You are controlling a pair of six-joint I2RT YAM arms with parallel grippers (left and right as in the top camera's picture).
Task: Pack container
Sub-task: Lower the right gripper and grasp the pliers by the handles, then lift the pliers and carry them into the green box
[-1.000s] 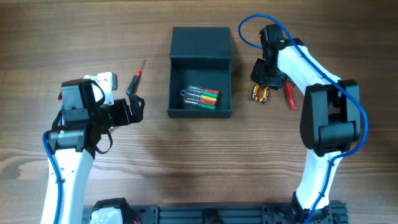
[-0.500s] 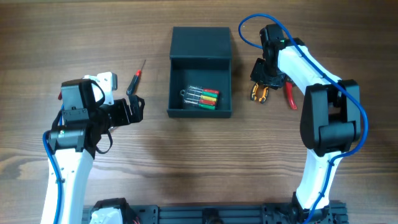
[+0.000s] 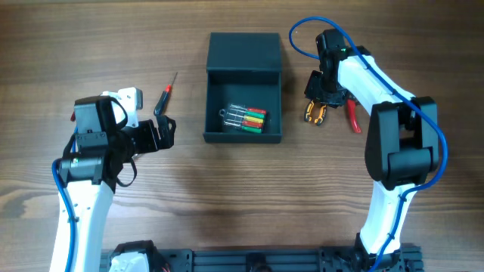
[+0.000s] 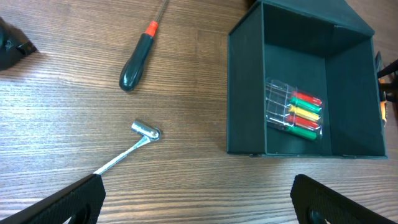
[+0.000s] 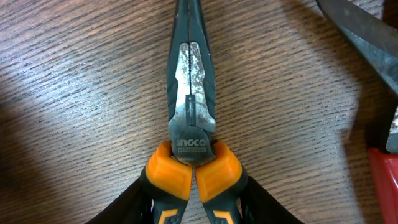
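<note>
Jaws, left: left gripper (image 4: 199,208) is spread to its widest with nothing between the fingers, and hangs over the table (image 3: 227,204) to the left of the box.
Jaws, right: right gripper (image 3: 316,106) is low over the pliers (image 5: 189,143). Its own camera shows the tool, and it has shut partway on it, most likely with a hold.
Container: the container (image 3: 243,137) is dark teal-grey and stands at mid-table between the two arms, its lid swung open toward the far side.
Inside: one clear packet of coloured-handled screwdrivers (image 4: 294,115) lies on the floor of the box, with room to spare around it.
Right of box: the orange-handled long-nose pliers lie flat on the wood, and a red-handled cutting tool (image 3: 353,117) lies just beside them.
Left of box: a black-handled screwdriver (image 4: 137,59) with a red collar and a small metal key (image 4: 134,143) lie loose, both apart from the box.
Step in hand: by the look of it, picking up the pliers, with packing barely begun.
Next move: likely a clean lift of the pliers and a carry left over the near wall, clear of the red-handled neighbour.
</note>
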